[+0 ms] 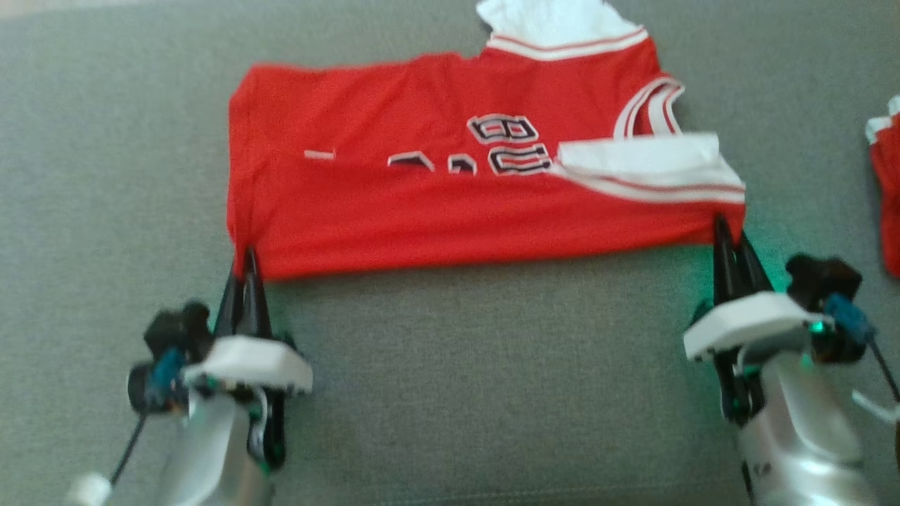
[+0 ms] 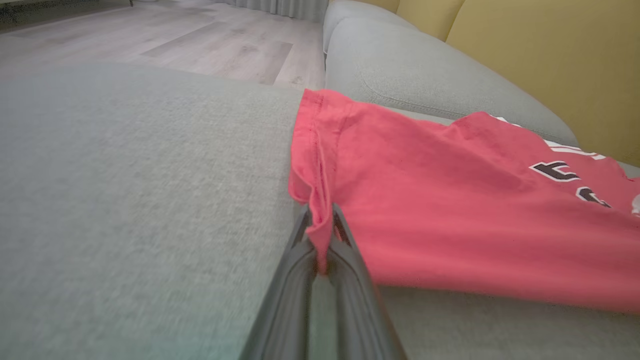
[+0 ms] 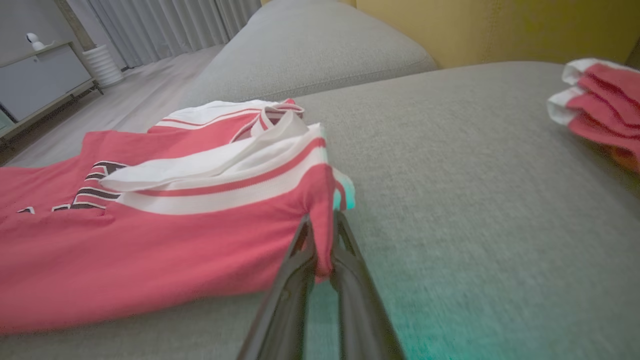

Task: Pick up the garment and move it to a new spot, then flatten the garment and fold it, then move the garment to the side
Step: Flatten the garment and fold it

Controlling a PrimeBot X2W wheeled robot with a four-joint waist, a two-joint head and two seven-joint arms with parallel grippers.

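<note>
The garment point(image 1: 436, 197) is a red jersey with white striped trim and dark lettering, lying partly folded on the grey sofa seat point(image 1: 478, 379). My left gripper point(image 1: 244, 261) is shut on its near left corner, and the left wrist view shows red cloth point(image 2: 320, 235) pinched between the two dark fingers. My right gripper point(image 1: 724, 232) is shut on the near right corner below the white sleeve band. In the right wrist view that corner point(image 3: 322, 235) sits clamped between the fingers.
Another red and white garment point(image 1: 884, 190) lies at the seat's right edge, also seen as a folded garment point(image 3: 600, 110) in the right wrist view. A grey sofa section and yellow back cushions stand behind. Wood floor point(image 2: 175, 35) lies beyond the sofa's left end.
</note>
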